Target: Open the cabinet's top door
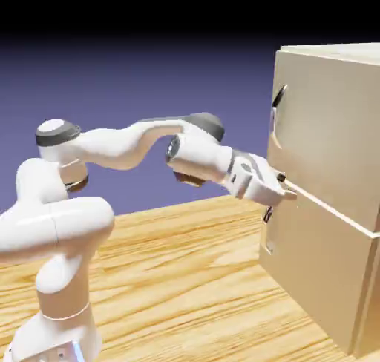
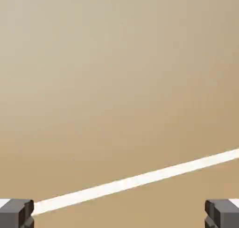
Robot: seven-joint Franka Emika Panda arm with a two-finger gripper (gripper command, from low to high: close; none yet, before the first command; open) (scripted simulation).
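The beige cabinet (image 1: 326,279) stands at the exterior view's right. Its top door (image 1: 330,127) lies flush, and the long arched silver handle (image 1: 277,107) sits near its left edge. Below a pale seam (image 1: 334,208) is the shorter panel with a small dark handle (image 1: 267,214). My gripper (image 1: 288,192) is at the seam's left end, below the arched handle and just above the dark one, close to or touching the cabinet front. In the hand view beige wood fills the picture, the seam (image 2: 135,180) runs slantwise, and my gripper (image 2: 119,215) is open with nothing between its fingertips (image 2: 16,213).
The wooden table (image 1: 185,279) stretches under the arm, from the robot's base to the cabinet's foot. The arm's elbow and forearm (image 1: 189,145) hang level over it.
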